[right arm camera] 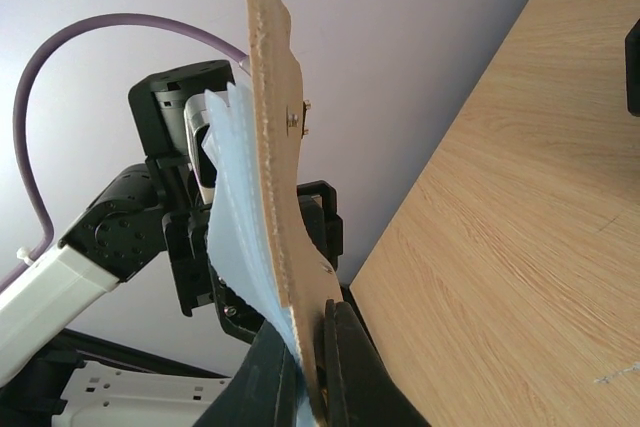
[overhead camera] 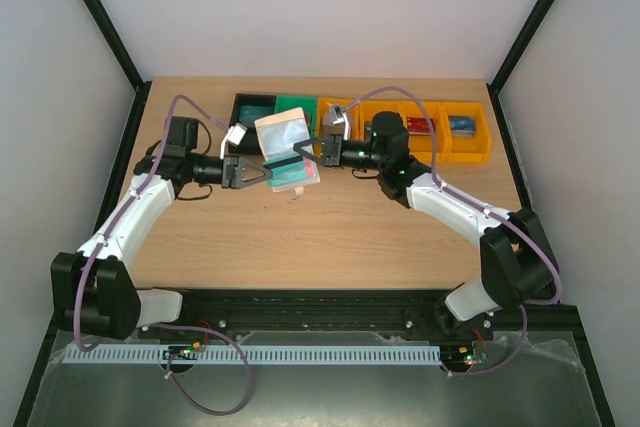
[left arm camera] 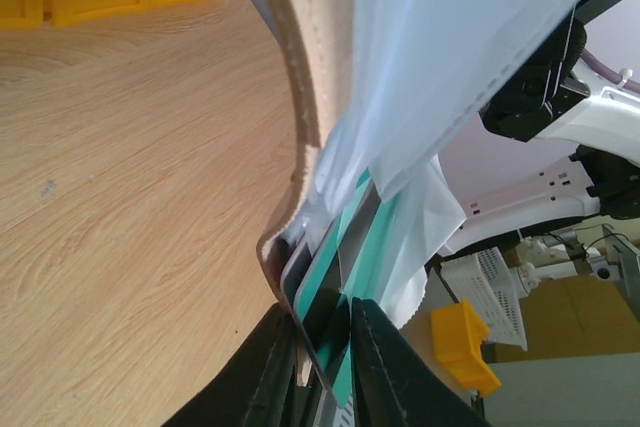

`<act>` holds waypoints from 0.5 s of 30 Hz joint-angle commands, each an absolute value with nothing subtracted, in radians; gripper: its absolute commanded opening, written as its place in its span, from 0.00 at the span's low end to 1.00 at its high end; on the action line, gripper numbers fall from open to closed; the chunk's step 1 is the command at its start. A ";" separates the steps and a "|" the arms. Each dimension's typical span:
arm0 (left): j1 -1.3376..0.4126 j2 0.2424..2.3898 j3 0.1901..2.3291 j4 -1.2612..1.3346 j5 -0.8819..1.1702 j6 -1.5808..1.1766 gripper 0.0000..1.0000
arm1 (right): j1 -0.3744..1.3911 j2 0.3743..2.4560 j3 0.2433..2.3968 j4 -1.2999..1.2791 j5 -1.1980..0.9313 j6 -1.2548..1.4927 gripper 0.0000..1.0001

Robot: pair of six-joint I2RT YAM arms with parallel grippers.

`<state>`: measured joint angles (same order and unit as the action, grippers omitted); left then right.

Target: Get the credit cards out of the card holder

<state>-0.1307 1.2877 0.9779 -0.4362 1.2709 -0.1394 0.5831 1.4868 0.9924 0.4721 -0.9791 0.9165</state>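
Left pincer [left arm camera: 322,315] is part open around cards [left arm camera: 348,242]; right pincer [right arm camera: 308,327] nips card holder [right arm camera: 272,97].

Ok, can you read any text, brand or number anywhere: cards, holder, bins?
No text is readable in any view.
teal card in the left gripper: stripes only, no print visible.
card holder in the right gripper: no marking seen.
red card and blue card in the orange bins: too small to read.

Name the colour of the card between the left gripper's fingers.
Teal, with a dark stripe; the card shows best in the left wrist view.
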 commanded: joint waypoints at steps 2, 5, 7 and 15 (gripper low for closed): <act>-0.125 1.266 0.985 -0.393 1.271 -0.159 0.24 | 0.600 1.491 1.025 0.454 -1.001 0.894 0.02; -0.104 1.263 0.996 -0.403 1.270 -0.155 0.29 | 0.601 1.491 1.027 0.438 -1.001 0.883 0.02; -0.100 1.260 0.996 -0.406 1.266 -0.155 0.29 | 0.600 1.493 1.029 0.438 -1.001 0.884 0.02; -0.097 1.258 0.992 -0.416 1.273 -0.149 0.20 | 0.600 1.494 1.032 0.432 -0.999 0.877 0.02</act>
